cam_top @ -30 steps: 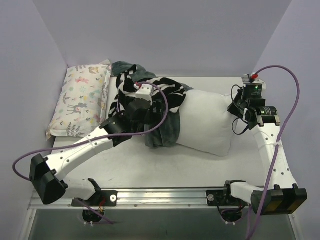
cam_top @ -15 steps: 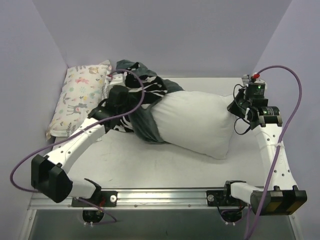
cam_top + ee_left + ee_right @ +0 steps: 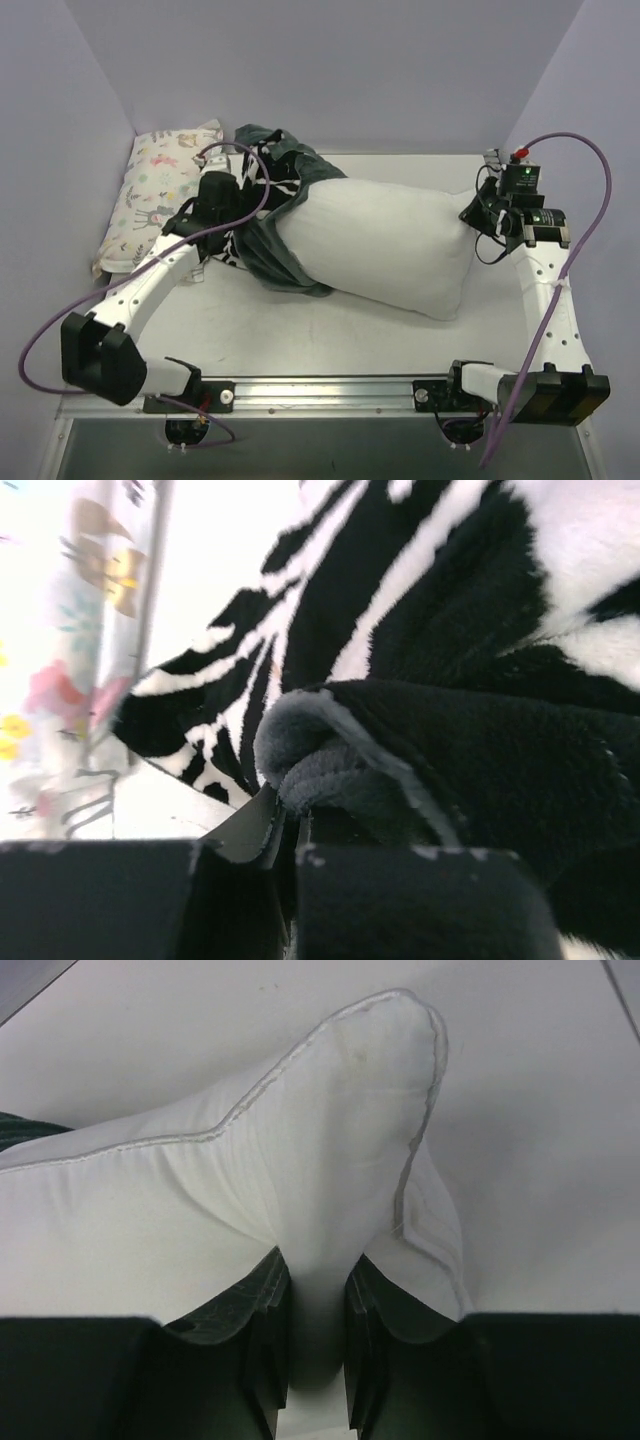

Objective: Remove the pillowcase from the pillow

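Two grippers both clamped now: the left gripper [image 3: 288, 830], wide a sec ago over the middle, has shut on a plush fold of the pillowcase [image 3: 270, 255] and dragged it toward 9 o'clock, next to the small printed pillow [image 3: 160, 195]. At 3 o'clock the right gripper [image 3: 318, 1290] still pinches the pillow [image 3: 380, 245] by its corner, jaws narrow. Far more white shows vs. before; the pillowcase covers only the 9 o'clock end, bunched on the surface [image 3: 330, 330].
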